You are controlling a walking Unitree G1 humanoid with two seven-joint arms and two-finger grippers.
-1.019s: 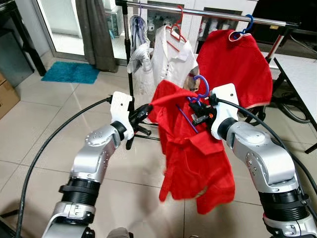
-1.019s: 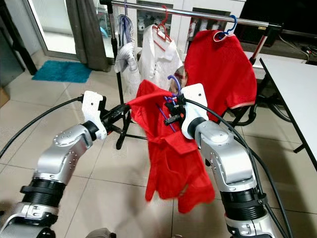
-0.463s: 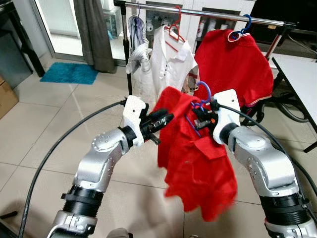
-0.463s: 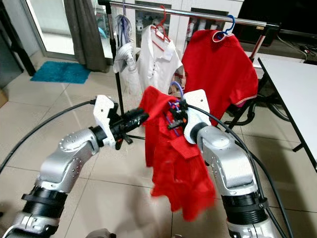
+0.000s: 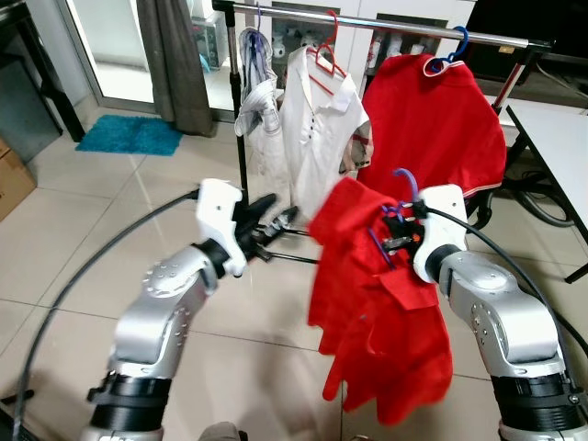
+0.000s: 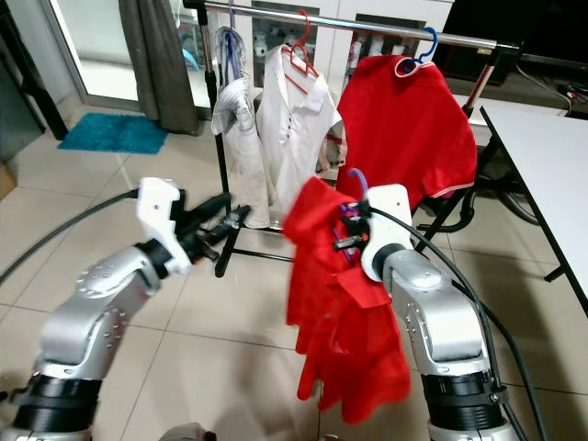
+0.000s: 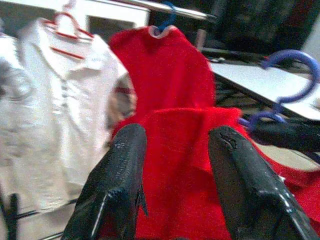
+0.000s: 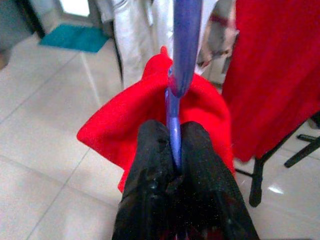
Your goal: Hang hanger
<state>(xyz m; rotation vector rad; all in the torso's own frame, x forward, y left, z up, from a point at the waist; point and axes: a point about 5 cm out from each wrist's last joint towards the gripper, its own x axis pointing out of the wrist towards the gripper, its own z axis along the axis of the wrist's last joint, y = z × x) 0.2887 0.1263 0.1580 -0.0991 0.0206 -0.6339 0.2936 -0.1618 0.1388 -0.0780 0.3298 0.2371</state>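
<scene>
Left hand [image 5: 280,220] pulled back off red shirt [image 5: 377,312], fingers apart, empty. Right hand [image 8: 172,165] clamped on purple hanger [image 5: 401,197], shirt draped below it, rail [image 5: 386,22] beyond; hanging remains.

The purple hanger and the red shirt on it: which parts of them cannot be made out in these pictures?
- Purple hanger: the red shirt drapes over its shoulders in both eye views.
- Its hook tip: cut off by the picture's edge in the right wrist view.
- Its neck, where the right gripper clamps it: hidden between the black fingers.
- The shirt's hem: blurred in the eye views.
</scene>
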